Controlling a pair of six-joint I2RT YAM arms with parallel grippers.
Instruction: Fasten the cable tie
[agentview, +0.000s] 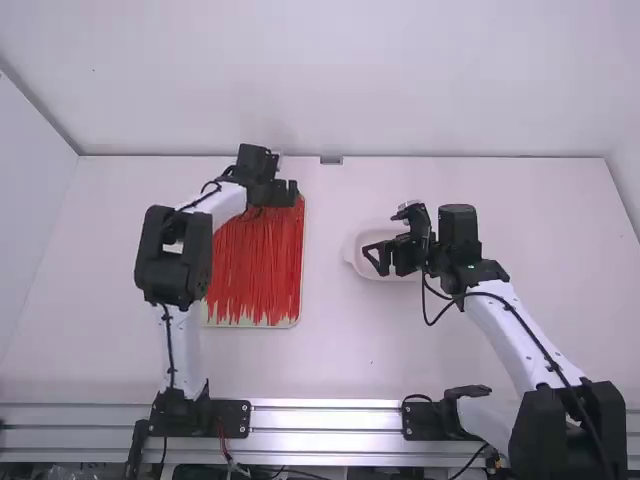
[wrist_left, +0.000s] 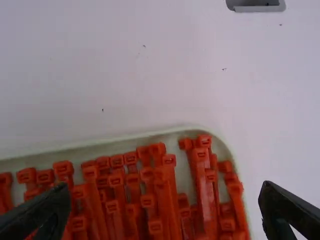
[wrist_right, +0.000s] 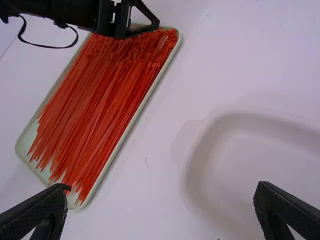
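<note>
Cable ties (agentview: 258, 262) lay heaped, bright orange, on the pale tray (agentview: 252, 323) while the left gripper (agentview: 273, 200) hung over the tray's far end, jaws spread wide, and the right gripper (agentview: 388, 242) hovered above the white bowl (agentview: 352, 250), jaws likewise spread.

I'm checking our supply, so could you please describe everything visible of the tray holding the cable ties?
The tray is pale, flat and rectangular with rounded corners and a low rim, plastic by its look. It lies on the white table left of the middle, its long side running away from the camera. Orange-red cable ties cover nearly all of it, heads at the far end. The left gripper hangs open over that end; contact cannot be told.
</note>
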